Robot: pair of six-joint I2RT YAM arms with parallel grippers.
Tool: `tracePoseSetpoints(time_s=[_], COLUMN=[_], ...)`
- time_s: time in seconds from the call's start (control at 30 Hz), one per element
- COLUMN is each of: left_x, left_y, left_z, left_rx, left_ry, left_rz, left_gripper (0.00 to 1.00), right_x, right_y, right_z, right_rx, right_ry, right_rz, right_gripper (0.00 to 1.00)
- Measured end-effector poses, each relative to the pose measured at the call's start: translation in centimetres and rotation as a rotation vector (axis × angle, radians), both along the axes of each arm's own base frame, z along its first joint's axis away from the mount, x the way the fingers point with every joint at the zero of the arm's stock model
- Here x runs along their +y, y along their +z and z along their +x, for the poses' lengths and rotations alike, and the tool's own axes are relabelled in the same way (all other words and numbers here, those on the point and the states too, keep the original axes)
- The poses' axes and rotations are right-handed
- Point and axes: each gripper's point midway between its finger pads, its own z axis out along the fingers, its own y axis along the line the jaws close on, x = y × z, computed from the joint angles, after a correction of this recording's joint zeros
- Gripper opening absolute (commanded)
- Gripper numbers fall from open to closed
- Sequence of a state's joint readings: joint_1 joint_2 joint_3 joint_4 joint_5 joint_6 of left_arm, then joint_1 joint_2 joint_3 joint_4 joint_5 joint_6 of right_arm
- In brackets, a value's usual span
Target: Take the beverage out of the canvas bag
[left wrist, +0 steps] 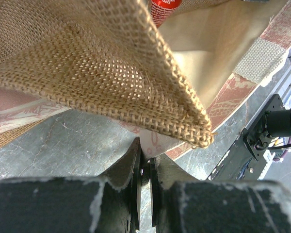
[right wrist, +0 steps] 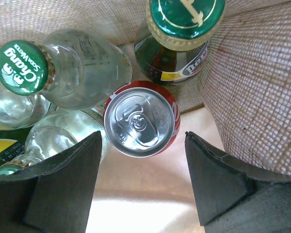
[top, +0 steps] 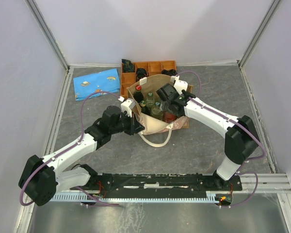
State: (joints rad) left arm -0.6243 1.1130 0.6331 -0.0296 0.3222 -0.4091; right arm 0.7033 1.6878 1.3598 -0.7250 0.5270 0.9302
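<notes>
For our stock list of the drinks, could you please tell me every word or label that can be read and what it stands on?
"Chang": on the green cap of the clear bottle.
"Soda Water": same green cap, smaller letters.
Label on the dark green bottle: cut off and blurred, unreadable.
Lid of the red can: embossing too faint to read.
The red label, left wrist view: print too blurred.
The canvas bag: no text seen.

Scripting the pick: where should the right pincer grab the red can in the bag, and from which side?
Come straight down and pinch the can by its round side wall just under the rim. It stands upright, bottles crowd one side, bag wall the other; the open right pincer straddles it.
</notes>
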Motion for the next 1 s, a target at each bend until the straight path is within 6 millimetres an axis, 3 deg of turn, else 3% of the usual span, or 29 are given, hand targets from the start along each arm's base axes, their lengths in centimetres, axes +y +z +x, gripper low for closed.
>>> tracePoseSetpoints(time_s=[0.17,0.4,1.0], left_x=[0.0,0.0,0.0], left_y=[0.0,-0.1,-0.2], left_z=[0.0,0.0,0.1], left_rx=[0.001,0.000,-0.001], left_ry=[0.000,-0.002,-0.008], left_rz=[0.000,0.003,0.013], left_gripper=[0.03,0.03,0.03], right_x=[0.2,0.2,0.5], right_y=[0.0,-1.9,-2.3], right_z=[0.3,0.9,0.9], right_rx=[-0.014,0.007,0.018], right_ry=[-0.023,-0.044,-0.008], right_rz=[0.016,-0.019,-0.021], right_gripper=[0.77,0.76,0.75])
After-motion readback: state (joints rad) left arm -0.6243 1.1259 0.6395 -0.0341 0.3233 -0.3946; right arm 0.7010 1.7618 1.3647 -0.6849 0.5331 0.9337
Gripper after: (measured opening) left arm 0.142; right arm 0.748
